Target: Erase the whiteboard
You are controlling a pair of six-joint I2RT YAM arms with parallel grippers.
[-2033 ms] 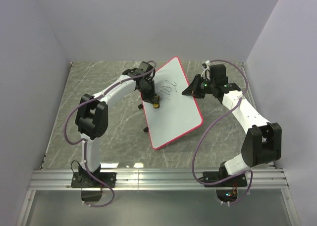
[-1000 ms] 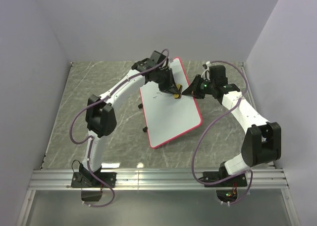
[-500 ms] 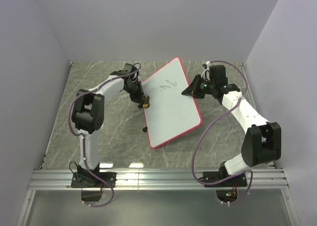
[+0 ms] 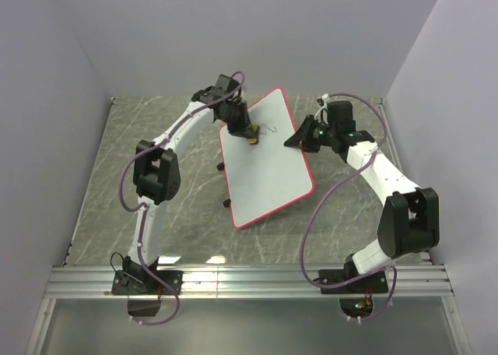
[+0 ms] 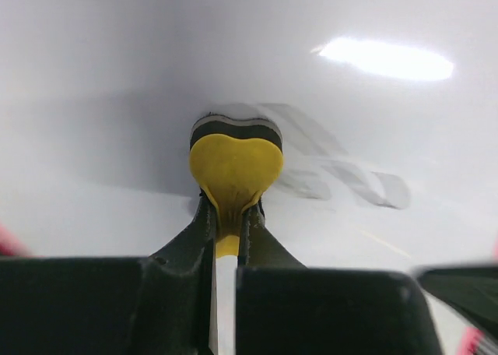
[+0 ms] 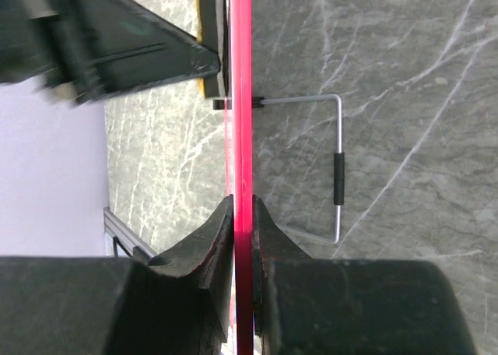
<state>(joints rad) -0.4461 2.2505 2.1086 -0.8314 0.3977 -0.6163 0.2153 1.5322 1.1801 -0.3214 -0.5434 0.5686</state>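
The eraser (image 5: 236, 164), clamped in the left gripper (image 5: 227, 215), should be swept flat over the scribble (image 4: 269, 128) — whiteboard (image 4: 268, 176) pinched steady by the right gripper (image 6: 241, 215).

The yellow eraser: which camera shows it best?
The left wrist view. There the eraser fills the centre, pinched in the left gripper, its dark pad against the whiteboard. The top view shows only a small yellow speck on the board; the right wrist view catches a sliver edge-on at its top edge.

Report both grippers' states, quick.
Left gripper: closed on the yellow eraser, which presses against the whiteboard.
Right gripper: closed on the whiteboard's red edge.
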